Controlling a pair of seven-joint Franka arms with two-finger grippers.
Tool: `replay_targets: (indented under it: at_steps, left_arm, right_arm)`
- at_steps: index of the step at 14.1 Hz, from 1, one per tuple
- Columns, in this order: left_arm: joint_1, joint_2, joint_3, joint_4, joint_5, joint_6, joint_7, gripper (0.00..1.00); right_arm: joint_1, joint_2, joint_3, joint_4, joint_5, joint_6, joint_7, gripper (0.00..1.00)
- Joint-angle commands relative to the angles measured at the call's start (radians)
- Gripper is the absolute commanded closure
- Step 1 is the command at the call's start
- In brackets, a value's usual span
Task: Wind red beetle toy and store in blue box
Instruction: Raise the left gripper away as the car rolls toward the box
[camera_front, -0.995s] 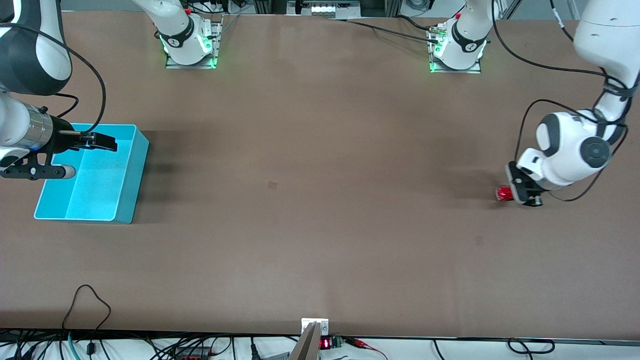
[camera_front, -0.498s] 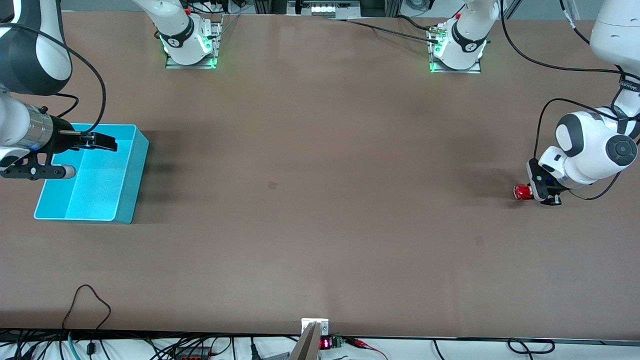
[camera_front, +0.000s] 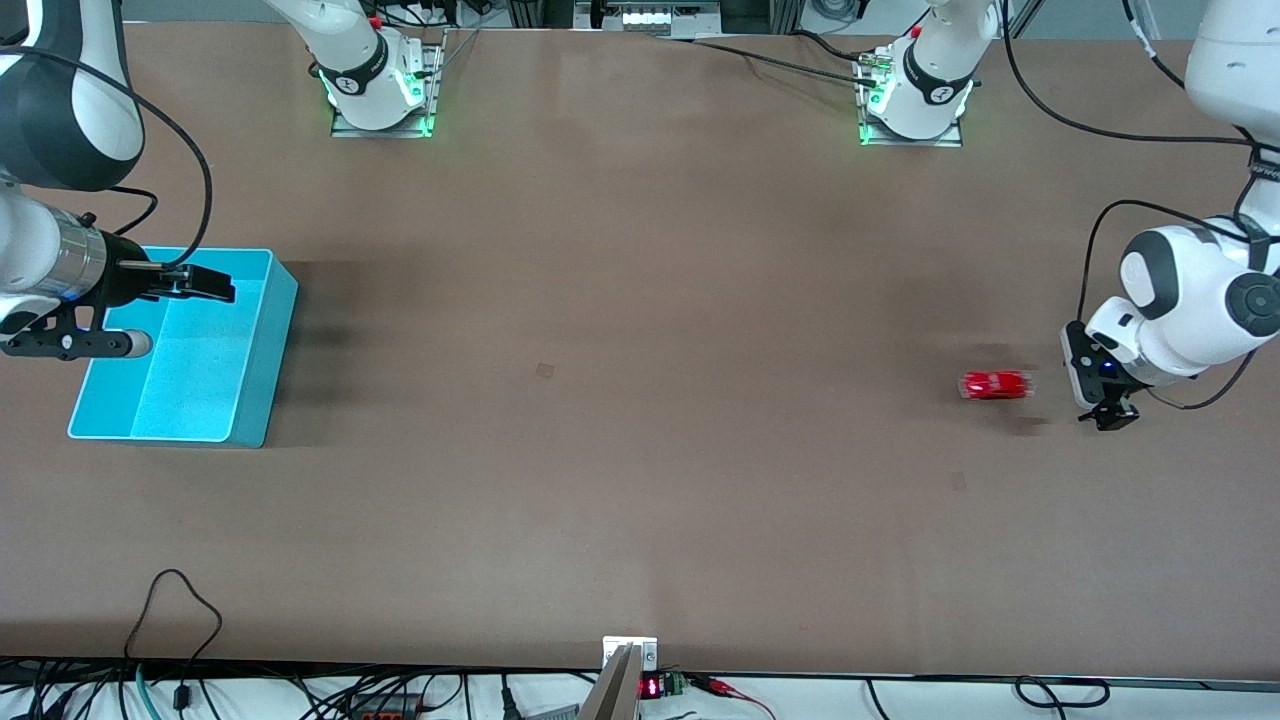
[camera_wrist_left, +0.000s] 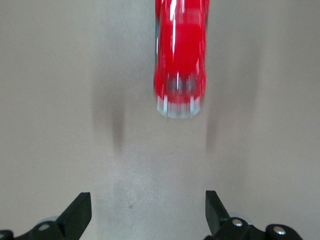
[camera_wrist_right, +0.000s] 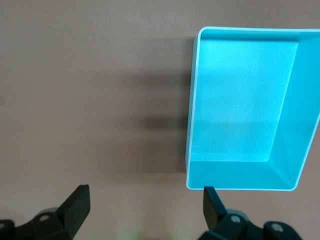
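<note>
The blue box (camera_front: 215, 345) sits on the brown surface (camera_front: 620, 400) at the right arm's end, and from what shows of its pale floor and sloped walls nothing lies in it. The right gripper (camera_front: 205, 283) hangs over the box's farther part, its arm reaching down from above at the edge of the scene, fingers spread wide with nothing between them; in the right wrist view the box (camera_wrist_right: 245, 110) shows bare inside, and the arm simply waits there.

At the left arm's end, the red beetle toy (camera_front: 996, 385) is on the surface, blurred as though rolling, well apart from the box. It lies just beside the left gripper (camera_front: 1108, 412), toward the middle of the surface, and they do not touch. The left arm bends down from above with its wrist turned so the gripper sits low over the surface. In the left wrist view the dark fingertips (camera_wrist_left: 80, 212) stand wide apart and empty, with the toy (camera_wrist_left: 180, 60) clear of them.
</note>
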Motion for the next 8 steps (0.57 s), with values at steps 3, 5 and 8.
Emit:
replay_targets:
  at_steps: [3,5,8]
  left_arm:
    - [0.001,-0.129,-0.061,-0.005,0.012,-0.125,-0.025,0.00]
    - [-0.001,-0.140,-0.115,0.055,0.012,-0.228,-0.022,0.00]
    - [-0.012,-0.139,-0.181,0.165,0.012,-0.417,-0.028,0.00]
  right_arm:
    - [-0.003,-0.006,0.005,0.000,0.008,-0.012,-0.010,0.00]
    - [-0.003,-0.006,0.005,0.000,0.008,-0.012,-0.010,0.00]
    - [-0.004,-0.006,0.005,0.000,0.008,-0.012,-0.010,0.00]
